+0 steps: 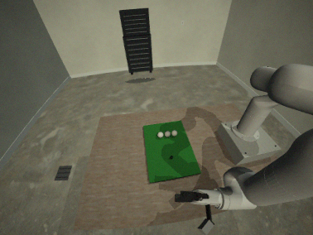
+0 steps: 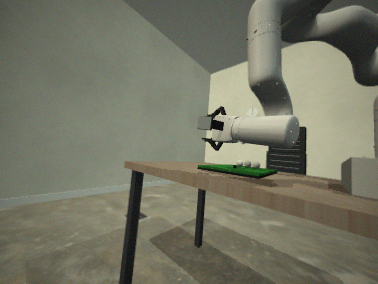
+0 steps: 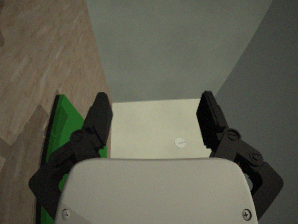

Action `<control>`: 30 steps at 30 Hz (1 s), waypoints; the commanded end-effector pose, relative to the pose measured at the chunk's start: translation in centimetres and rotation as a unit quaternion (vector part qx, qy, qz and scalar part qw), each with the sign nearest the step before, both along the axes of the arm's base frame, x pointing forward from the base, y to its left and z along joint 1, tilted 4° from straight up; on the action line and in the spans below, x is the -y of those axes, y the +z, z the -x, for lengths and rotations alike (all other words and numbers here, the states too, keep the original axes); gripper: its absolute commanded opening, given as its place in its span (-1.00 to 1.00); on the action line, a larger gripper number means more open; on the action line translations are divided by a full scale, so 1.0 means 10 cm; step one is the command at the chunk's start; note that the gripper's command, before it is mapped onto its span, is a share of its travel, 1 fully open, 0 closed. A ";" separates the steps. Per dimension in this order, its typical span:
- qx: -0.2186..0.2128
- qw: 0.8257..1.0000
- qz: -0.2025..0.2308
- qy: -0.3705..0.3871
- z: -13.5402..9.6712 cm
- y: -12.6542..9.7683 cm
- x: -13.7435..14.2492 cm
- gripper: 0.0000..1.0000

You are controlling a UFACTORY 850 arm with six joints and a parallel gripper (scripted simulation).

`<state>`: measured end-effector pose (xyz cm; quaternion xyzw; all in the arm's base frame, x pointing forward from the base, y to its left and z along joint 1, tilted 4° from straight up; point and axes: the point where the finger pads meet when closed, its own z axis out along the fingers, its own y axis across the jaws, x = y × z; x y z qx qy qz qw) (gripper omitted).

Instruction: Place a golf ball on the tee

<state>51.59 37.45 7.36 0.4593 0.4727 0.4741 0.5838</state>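
Three white golf balls (image 1: pixel 166 133) lie in a row at the far end of a green mat (image 1: pixel 170 151) on the wooden table. A small dark rubber tee (image 1: pixel 170 157) sits near the mat's middle, with nothing on it. My gripper (image 1: pixel 180 197) is open and empty. It hangs well above the table near the mat's near edge, pointing sideways. In the side view the gripper (image 2: pixel 214 128) floats above the mat (image 2: pixel 236 170), with three balls (image 2: pixel 247 163) visible behind. In the wrist view the open fingers frame a far wall, with a strip of the mat (image 3: pixel 56 136) at left.
The arm's grey base (image 1: pixel 245 140) stands on the table to the right of the mat. A dark rack (image 1: pixel 137 41) stands against the far wall. A floor vent (image 1: pixel 63 172) lies to the left of the table.
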 end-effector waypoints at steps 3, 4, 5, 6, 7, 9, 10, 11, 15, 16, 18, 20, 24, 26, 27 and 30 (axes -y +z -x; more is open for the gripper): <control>-0.004 1.000 0.006 -0.029 -0.09 0.06 0.14 1.00; -0.006 0.999 0.009 -0.043 -0.12 0.08 0.21 1.00; -0.010 0.998 0.013 -0.060 -0.17 0.10 0.29 1.00; -0.014 0.997 0.017 -0.080 -0.21 0.14 0.39 1.00; -0.019 0.994 0.022 -0.104 -0.27 0.17 0.51 1.00; -0.035 0.986 0.030 -0.160 -0.37 0.25 0.81 1.00; -0.046 0.980 0.034 -0.192 -0.42 0.30 0.98 1.00; -0.059 0.971 0.037 -0.227 -0.47 0.34 1.17 1.00; -0.092 0.948 0.039 -0.301 -0.52 0.43 1.58 1.00; -0.112 0.933 0.038 -0.340 -0.53 0.47 1.79 1.00; -0.142 0.912 0.028 -0.383 -0.49 0.52 2.15 1.00; -0.178 0.885 0.012 -0.431 -0.42 0.57 2.49 1.00; -0.254 0.823 -0.041 -0.507 -0.19 0.66 3.13 1.00; -0.292 0.789 -0.079 -0.535 -0.10 0.74 3.38 1.00; -0.309 0.772 -0.100 -0.545 -0.08 0.77 3.43 1.00; -0.326 0.756 -0.123 -0.554 -0.07 0.82 3.46 1.00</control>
